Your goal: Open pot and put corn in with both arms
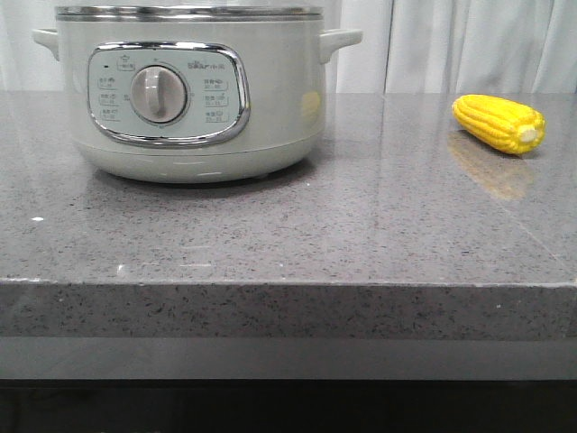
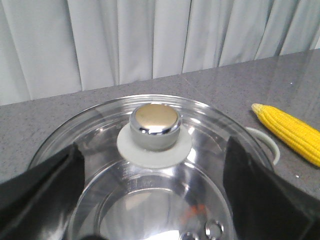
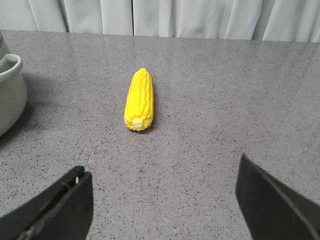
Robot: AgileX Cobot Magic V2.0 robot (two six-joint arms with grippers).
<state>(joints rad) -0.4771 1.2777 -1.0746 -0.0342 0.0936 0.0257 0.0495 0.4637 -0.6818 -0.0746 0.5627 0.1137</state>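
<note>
So the left gripper (image 2: 155, 200) is hanging right over the pot (image 1: 194, 90) with its jaws spread wide either side of the glass lid (image 2: 150, 170), and the chrome knob (image 2: 155, 126) sits dead centre just ahead of the gap, so I'd guess that arm is up first to grab the knob. The corn (image 3: 139, 100) is lying on the grey countertop (image 1: 361, 225) well off to the pot's right, nothing touching it, and from the right gripper (image 3: 162, 200), also spread wide, its long axis points almost straight away with the pale stub end facing the jaws. Lid's still on, and through the glass the pot looks empty as far as I can tell.
</note>
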